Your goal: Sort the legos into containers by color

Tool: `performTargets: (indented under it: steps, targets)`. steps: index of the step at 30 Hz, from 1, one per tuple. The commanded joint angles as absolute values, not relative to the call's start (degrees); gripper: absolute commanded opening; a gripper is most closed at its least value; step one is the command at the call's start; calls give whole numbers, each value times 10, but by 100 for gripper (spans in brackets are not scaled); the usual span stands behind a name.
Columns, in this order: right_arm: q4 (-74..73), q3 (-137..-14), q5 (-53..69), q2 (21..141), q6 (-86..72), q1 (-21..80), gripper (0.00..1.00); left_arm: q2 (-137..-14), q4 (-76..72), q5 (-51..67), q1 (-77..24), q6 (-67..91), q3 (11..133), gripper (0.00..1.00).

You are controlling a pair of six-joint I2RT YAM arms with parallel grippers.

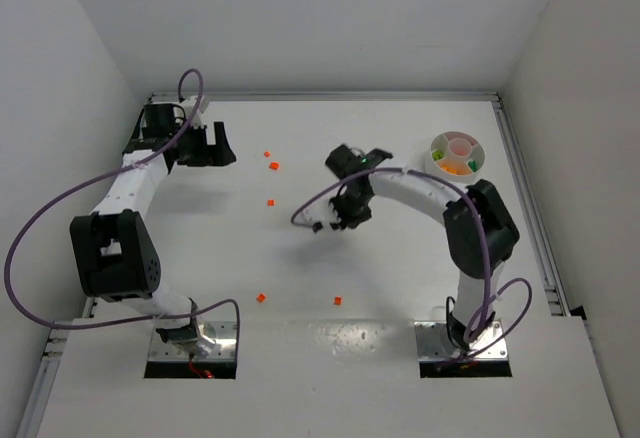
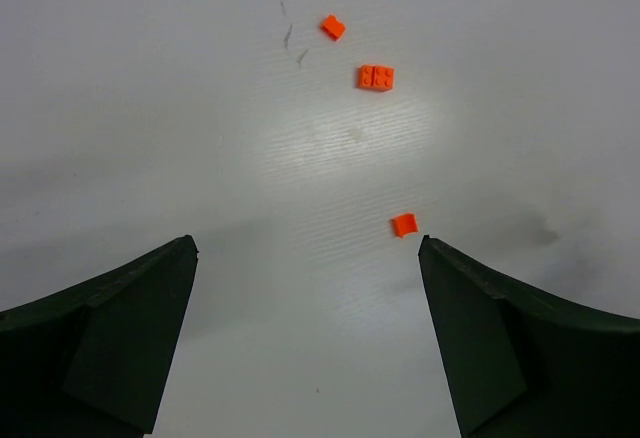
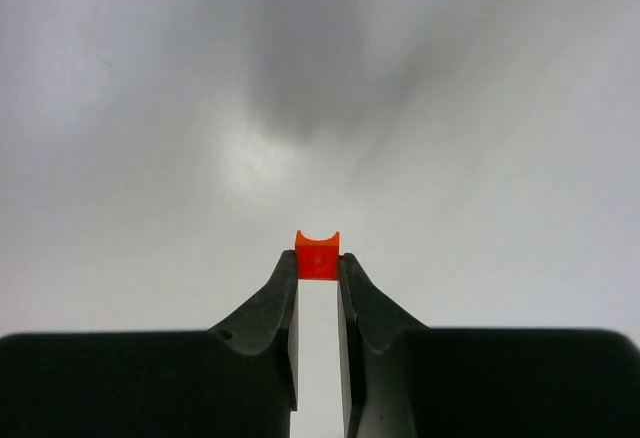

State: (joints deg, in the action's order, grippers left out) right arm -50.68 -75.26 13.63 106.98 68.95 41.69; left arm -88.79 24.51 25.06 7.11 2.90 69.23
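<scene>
Already a few sorted bricks point(image 1: 455, 168) sit in the dish point(image 1: 432, 150); five loose orange bricks point(image 1: 271, 202) remain on the desk point(image 1: 400, 278). Right fingers point(image 3: 272, 308) pinch one orange brick point(image 3: 317, 255); left fingers point(image 2: 120, 338) gape wide, empty.

Orange legos point(image 2: 375, 77), white table point(image 1: 300, 268), white dish point(image 1: 458, 133)

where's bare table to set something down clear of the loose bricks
Bare: far strip between left gripper and dish; the middle beyond the two near orange bricks. Crowded: three orange bricks beside the left gripper.
</scene>
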Motion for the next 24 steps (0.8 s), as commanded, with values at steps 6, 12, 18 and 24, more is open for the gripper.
performTargets:
  steps: [6,12,18,24]
  targets:
    - [-627,-935,144,1027,591,201,0,-904,198,288,78,55,711,100]
    - [-683,-1060,156,1096,591,53,0,-904,198,288,78,55,711,100]
    - [-731,-1179,176,1190,576,-33,0,-904,198,288,78,55,706,100]
    - [-731,-1204,176,1218,564,-64,0,-909,198,288,78,55,711,100]
